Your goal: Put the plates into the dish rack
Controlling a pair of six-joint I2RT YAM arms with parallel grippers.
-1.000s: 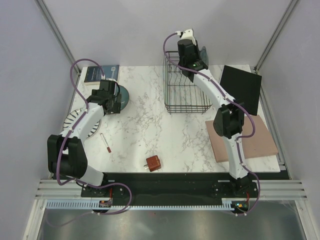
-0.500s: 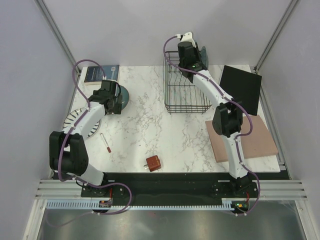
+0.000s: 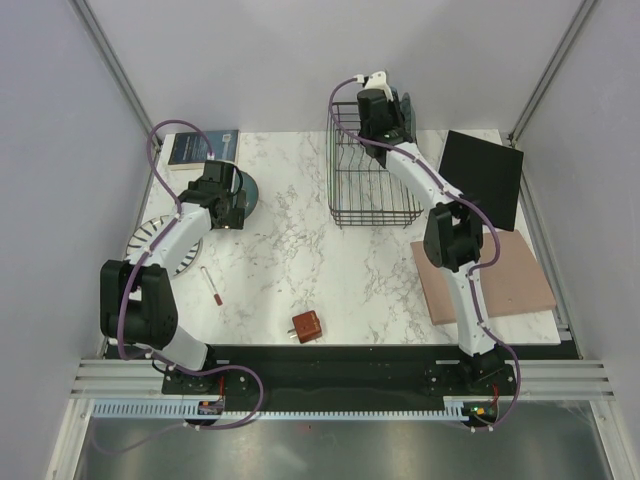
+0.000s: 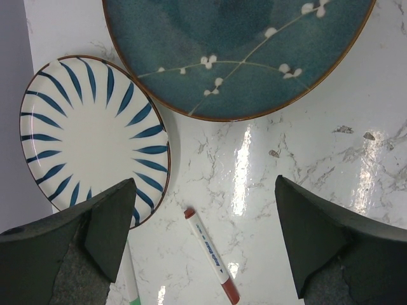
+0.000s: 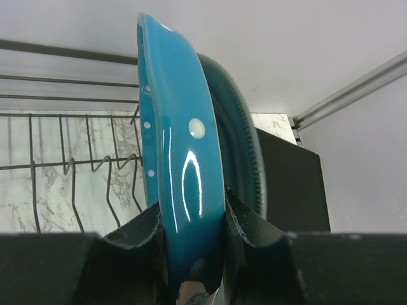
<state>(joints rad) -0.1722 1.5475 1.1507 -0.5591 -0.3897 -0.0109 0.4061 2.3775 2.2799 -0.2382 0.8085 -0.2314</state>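
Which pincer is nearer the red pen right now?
Left. The left pincer hangs open close by the pen; the right pincer is far off at the rack, gripping the blue plate.

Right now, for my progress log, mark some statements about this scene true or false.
1. The right gripper holds the blue dotted plate on edge. True.
2. The left gripper is clamped on the striped plate. False: it is open and holds nothing.
3. A pen lies on the table beside the striped plate. True.
4. The dish rack sits on the pink board. False: it stands on the table, apart from the board.
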